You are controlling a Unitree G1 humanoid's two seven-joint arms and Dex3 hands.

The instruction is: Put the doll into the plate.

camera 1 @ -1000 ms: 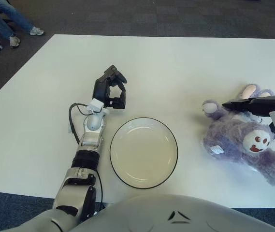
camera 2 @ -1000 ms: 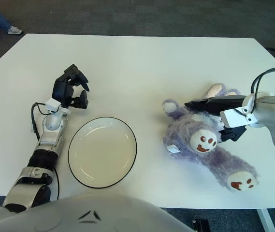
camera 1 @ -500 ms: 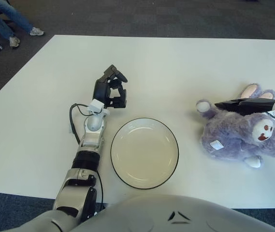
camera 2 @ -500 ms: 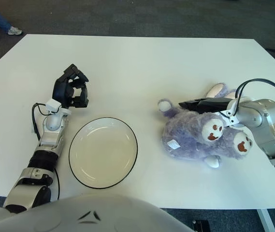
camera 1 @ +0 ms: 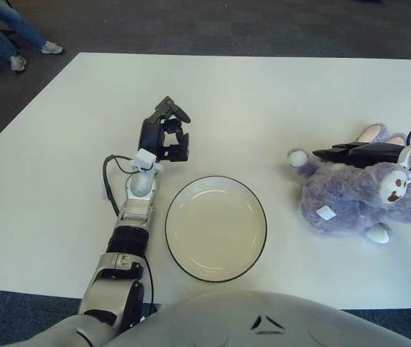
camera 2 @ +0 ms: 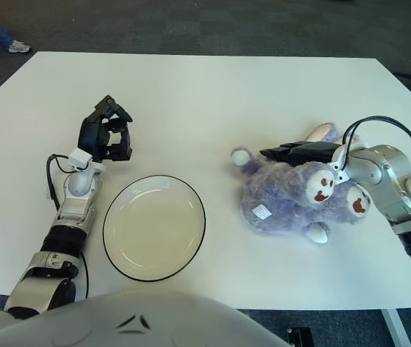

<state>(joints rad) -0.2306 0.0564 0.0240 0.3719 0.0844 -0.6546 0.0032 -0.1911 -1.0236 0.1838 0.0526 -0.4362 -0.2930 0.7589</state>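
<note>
White table [camera 1: 277, 101], dark carpet beyond. Plate [camera 1: 216, 228]: bare, just right of my idle left hand [camera 1: 165, 134], fingers curled on nothing. Doll [camera 2: 292, 199]: on table, well right of plate, my right hand [camera 2: 303, 152] open across it. Transfer outstanding.

Right hand [camera 2: 303, 152] open over doll [camera 2: 288, 199], right of plate [camera 2: 154, 227].

Doll: one, purple plush [camera 2: 284, 202]
Plate: one, cream with a dark rim [camera 2: 154, 226]
Bench: one, white [camera 2: 212, 94]
Robot hands: two, the left [camera 2: 105, 136] and the right [camera 2: 303, 152]
</note>
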